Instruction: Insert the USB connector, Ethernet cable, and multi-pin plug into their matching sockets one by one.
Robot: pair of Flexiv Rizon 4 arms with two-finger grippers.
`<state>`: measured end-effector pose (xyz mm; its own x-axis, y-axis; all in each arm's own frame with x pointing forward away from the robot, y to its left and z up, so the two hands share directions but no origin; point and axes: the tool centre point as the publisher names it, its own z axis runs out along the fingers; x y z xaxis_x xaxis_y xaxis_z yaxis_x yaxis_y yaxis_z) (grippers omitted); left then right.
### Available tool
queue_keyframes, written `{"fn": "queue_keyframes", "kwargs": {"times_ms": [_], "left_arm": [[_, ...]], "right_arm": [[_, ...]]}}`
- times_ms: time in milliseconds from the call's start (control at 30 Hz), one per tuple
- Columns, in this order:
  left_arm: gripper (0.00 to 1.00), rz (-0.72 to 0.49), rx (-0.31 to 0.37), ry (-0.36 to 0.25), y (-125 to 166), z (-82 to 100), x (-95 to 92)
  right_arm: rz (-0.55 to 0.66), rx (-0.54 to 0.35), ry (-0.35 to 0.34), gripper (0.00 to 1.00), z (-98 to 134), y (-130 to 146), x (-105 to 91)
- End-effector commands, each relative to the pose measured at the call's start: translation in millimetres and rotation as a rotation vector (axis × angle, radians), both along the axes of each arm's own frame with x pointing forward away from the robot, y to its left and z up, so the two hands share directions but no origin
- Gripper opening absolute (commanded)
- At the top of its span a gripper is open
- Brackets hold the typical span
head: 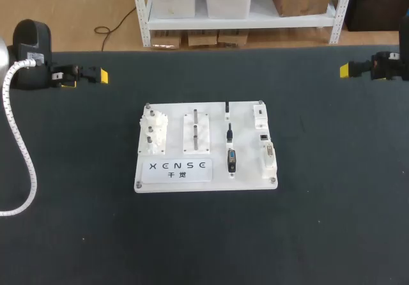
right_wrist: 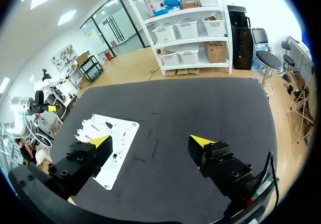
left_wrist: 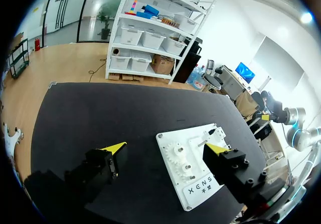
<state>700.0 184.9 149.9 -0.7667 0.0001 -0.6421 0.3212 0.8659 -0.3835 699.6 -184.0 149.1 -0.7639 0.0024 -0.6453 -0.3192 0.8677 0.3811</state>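
A white board lies flat in the middle of the black table. Three dark plugs rest in a column on it: a small one at the back, another in the middle, and a wider multi-pin plug at the front. White sockets line the board's right edge. My left gripper is open and empty at the far left, well away from the board. My right gripper is open and empty at the far right. The left wrist view shows the board on the right, partly behind a finger. In the right wrist view the board lies on the left, partly behind a finger.
On the board's left part stand a gear fixture and a block with two pegs. A white corrugated hose from my left arm hangs over the table's left side. The dark mat surrounds the board.
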Motion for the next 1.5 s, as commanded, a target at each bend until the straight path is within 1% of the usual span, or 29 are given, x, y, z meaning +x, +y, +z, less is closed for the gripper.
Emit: {"fn": "queue_keyframes", "kwargs": {"times_ms": [33,867,967,1067,1133,1167,1200,1267,1333,1400,1500], "left_arm": [[1.00,0.000,0.000,0.000,0.0,0.0,0.0],[1.00,0.000,0.000,0.000,0.0,0.0,0.0],[1.00,0.000,0.000,0.000,0.0,0.0,0.0],[1.00,0.000,0.000,0.000,0.0,0.0,0.0],[1.00,0.000,0.000,0.000,0.0,0.0,0.0],[1.00,0.000,0.000,0.000,0.0,0.0,0.0],[1.00,0.000,0.000,0.000,0.0,0.0,0.0],[1.00,0.000,0.000,0.000,0.0,0.0,0.0],[1.00,0.000,0.000,0.000,0.0,0.0,0.0],[1.00,0.000,0.000,0.000,0.0,0.0,0.0],[1.00,0.000,0.000,0.000,0.0,0.0,0.0]], "right_arm": [[0.002,0.001,0.000,1.00,-0.2,-0.2,0.5],[0.002,0.001,0.000,1.00,-0.2,-0.2,0.5],[-0.037,-0.038,0.010,1.00,3.8,13.6,10.1],[-0.059,-0.112,0.037,1.00,9.7,35.3,21.3],[-0.070,-0.178,0.068,1.00,12.9,51.6,26.5],[-0.087,-0.188,0.052,1.00,16.2,60.0,28.3],[-0.093,-0.209,0.057,1.00,17.9,68.4,29.6],[-0.113,-0.243,0.077,1.00,18.9,84.2,30.9],[-0.123,-0.303,0.107,1.00,18.7,98.8,30.0],[-0.153,-0.346,0.122,1.00,18.2,113.8,27.2],[-0.152,-0.395,0.150,1.00,16.2,135.0,21.9]]}}
